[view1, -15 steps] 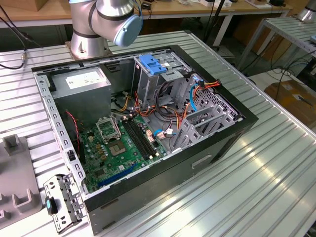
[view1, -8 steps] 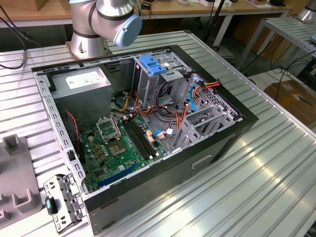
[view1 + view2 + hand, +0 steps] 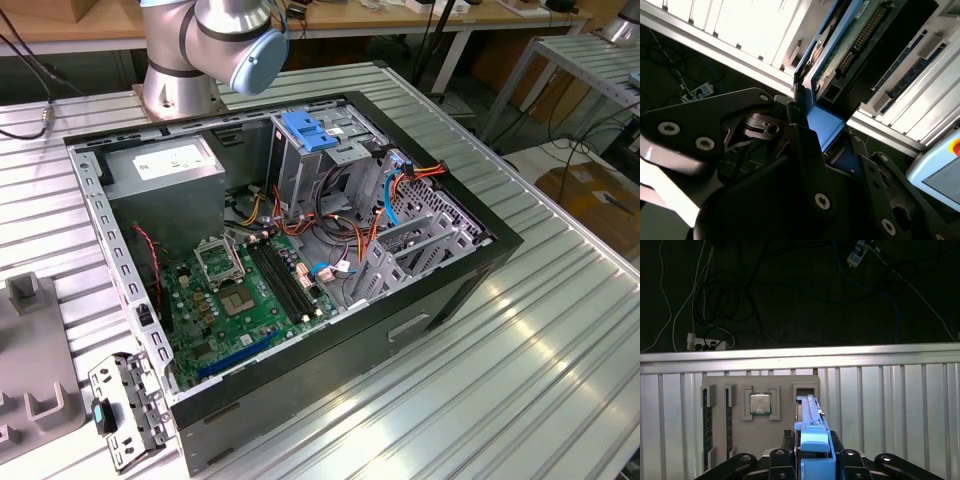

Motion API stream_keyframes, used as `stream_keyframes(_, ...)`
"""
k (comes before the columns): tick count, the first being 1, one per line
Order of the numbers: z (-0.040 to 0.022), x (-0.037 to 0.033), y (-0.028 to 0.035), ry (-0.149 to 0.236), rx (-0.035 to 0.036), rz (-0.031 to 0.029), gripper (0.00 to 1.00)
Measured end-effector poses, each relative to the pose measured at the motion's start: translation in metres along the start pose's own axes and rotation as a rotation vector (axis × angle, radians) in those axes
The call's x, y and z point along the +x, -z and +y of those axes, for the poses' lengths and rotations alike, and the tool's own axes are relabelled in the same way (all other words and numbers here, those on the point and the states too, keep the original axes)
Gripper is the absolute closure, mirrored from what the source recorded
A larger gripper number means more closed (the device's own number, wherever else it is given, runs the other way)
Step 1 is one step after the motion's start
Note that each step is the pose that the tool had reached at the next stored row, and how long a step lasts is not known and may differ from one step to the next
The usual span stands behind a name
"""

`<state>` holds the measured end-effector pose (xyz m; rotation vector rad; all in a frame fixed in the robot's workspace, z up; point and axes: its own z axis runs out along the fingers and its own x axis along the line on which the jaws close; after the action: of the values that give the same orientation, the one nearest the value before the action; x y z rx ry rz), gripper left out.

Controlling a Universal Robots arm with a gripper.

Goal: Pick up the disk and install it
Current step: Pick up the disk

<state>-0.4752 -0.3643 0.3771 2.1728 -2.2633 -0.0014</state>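
Note:
The disk (image 3: 811, 426) shows edge-on in the first wrist view, its blue side rail facing the camera and its far end at an open slot of a grey parts tray (image 3: 785, 427). My gripper (image 3: 815, 456) is shut on the disk, with black fingers (image 3: 781, 460) pressed against both sides of the blue rail. In the second wrist view the disk (image 3: 847, 47) shows its green circuit board and blue rail, with the gripper (image 3: 827, 132) clamped on the rail's near end. Whether the disk still rests in the slot I cannot tell.
The open computer case (image 3: 440, 290) lies on the ribbed metal table, with a motherboard (image 3: 240, 300), a power-supply box (image 3: 165, 165) and a metal cage with a blue top (image 3: 310, 135). The arm's base (image 3: 200, 50) stands behind it. The tray also holds a processor chip (image 3: 760, 403) and memory sticks (image 3: 706, 425).

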Motion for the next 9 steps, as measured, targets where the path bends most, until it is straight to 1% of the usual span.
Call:
stream_keyframes(4, 0.0, 0.0, 0.0048, 0.0, 0.0, 0.0, 0.63)
stream_keyframes(9, 0.0, 0.0, 0.0078, 0.0, 0.0, 0.0, 0.63)
